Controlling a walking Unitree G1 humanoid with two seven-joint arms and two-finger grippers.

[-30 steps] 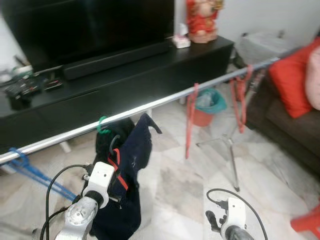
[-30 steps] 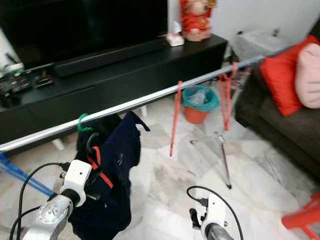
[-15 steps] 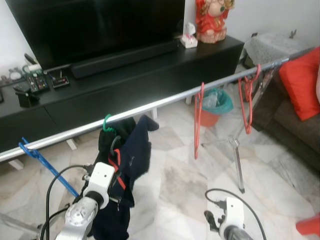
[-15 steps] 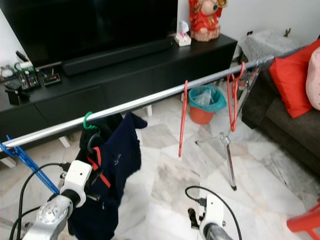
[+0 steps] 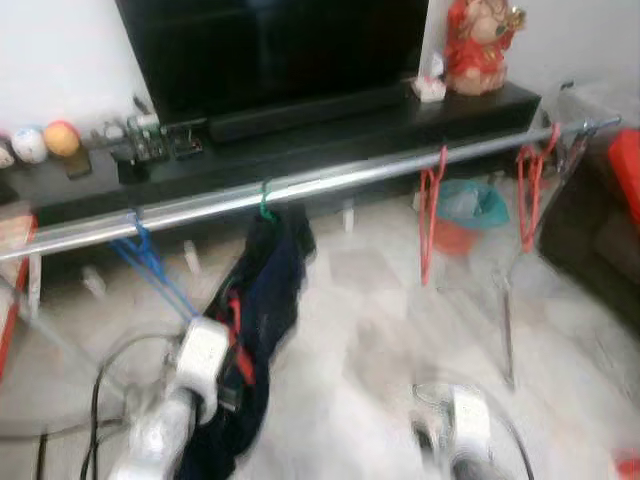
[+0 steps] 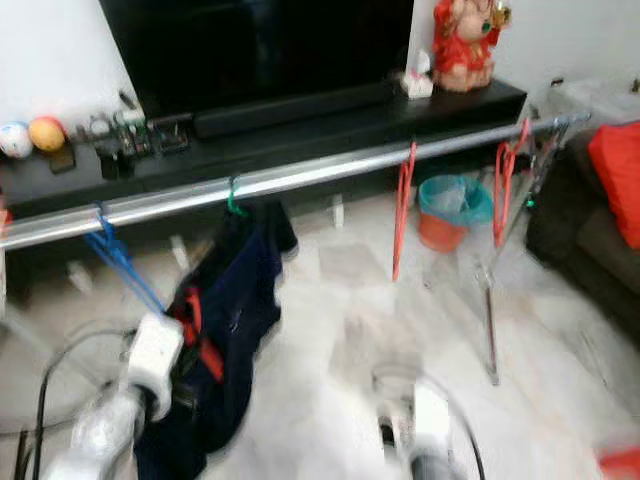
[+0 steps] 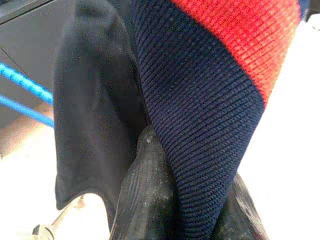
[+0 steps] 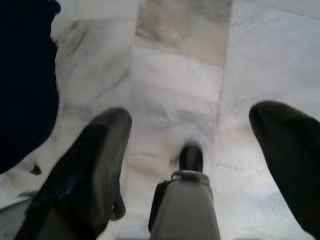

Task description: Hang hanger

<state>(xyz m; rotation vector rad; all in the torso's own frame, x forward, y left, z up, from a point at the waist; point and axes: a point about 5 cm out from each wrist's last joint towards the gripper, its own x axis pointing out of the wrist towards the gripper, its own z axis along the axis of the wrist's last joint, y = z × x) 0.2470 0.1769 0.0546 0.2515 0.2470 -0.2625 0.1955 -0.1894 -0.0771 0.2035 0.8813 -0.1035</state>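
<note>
Going left to right: the blue hanger [image 5: 150, 262] hangs off the rail [image 5: 320, 184] at a slant. Next comes the green hanger [image 5: 265, 203], hook over the rail, with a black garment [image 5: 262, 300] drooping from it. The navy garment's own dark hanger isn't on the rail yet. Its hook points up, and the garment's long axis runs from below the rail down to the floor [image 5: 380, 340], leaning toward the robot's left. I can't make out how the hanger's shoulders lie under the cloth.

The left gripper [image 7: 175, 200] is low in that garment, fingers [image 7: 145, 200] pinched on a fold of navy knit with a red band. I'd say we're still partway: hanging not done, letting go not yet. The next move would be to keep the fingers closed and bring the hook to the rail.

Further right are two red hangers [image 5: 432, 205] [image 5: 528, 185] on the same rail. The right gripper [image 8: 190, 150] hangs idle over the marble, fingers spread wide, holding nothing.
</note>
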